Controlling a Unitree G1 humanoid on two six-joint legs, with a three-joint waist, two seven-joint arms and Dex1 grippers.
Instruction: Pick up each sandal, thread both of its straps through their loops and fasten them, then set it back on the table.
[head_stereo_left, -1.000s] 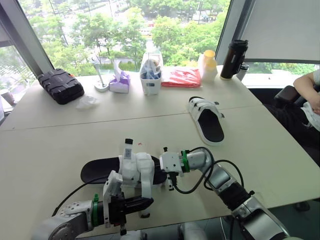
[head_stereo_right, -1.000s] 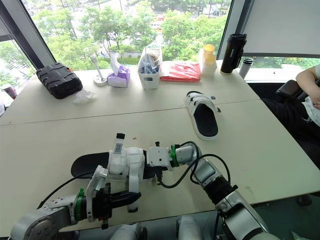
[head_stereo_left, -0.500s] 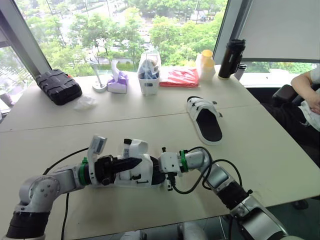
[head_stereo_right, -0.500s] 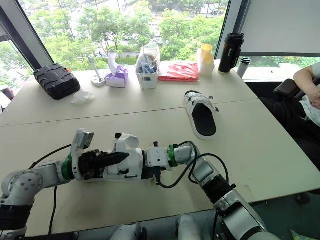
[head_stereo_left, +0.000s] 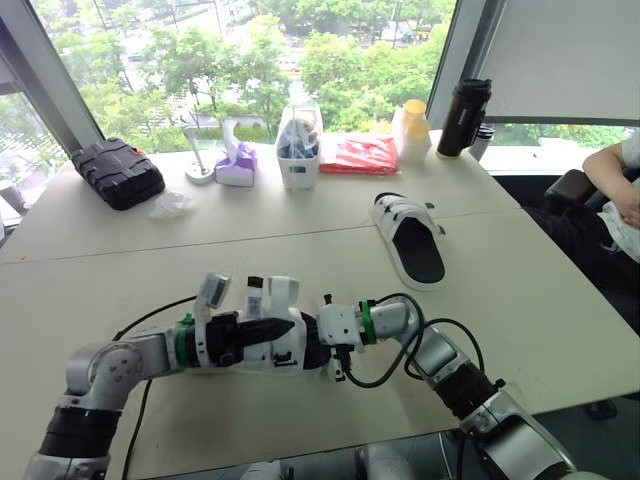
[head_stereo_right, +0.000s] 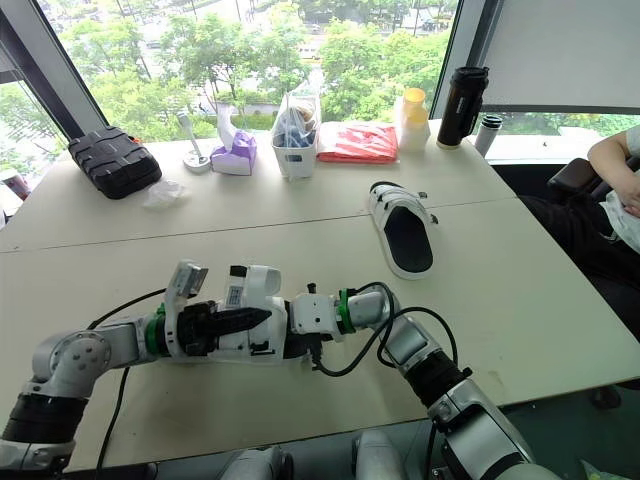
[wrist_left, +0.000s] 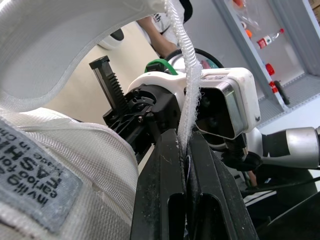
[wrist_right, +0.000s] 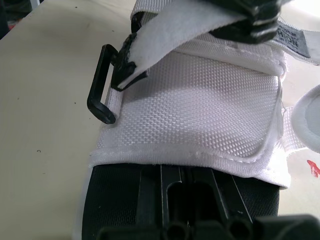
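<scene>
The near sandal (head_stereo_left: 262, 352), black-soled with white straps, lies on the table between both grippers. My left gripper (head_stereo_left: 285, 326) reaches in from the left and is shut on a white strap (wrist_left: 186, 75), pinching its edge. A black loop (wrist_right: 100, 85) sticks out at the side of the woven strap (wrist_right: 200, 110). My right gripper (head_stereo_left: 315, 348) is shut and empty against the sandal's insole (wrist_right: 125, 200) at its right end. The second sandal (head_stereo_left: 412, 240) lies flat farther back on the right, straps toward the window.
Along the window side stand a black case (head_stereo_left: 120, 172), a purple tissue pack (head_stereo_left: 238, 165), a white container (head_stereo_left: 300, 150), a red packet (head_stereo_left: 362, 155), a yellow bottle (head_stereo_left: 413, 125) and a black flask (head_stereo_left: 458, 118). A person's arm (head_stereo_left: 620, 190) shows at the right edge.
My left arm swung from the front of the sandal round to its left side and closed on a strap. The right gripper stayed still, shut and empty, against the insole.
</scene>
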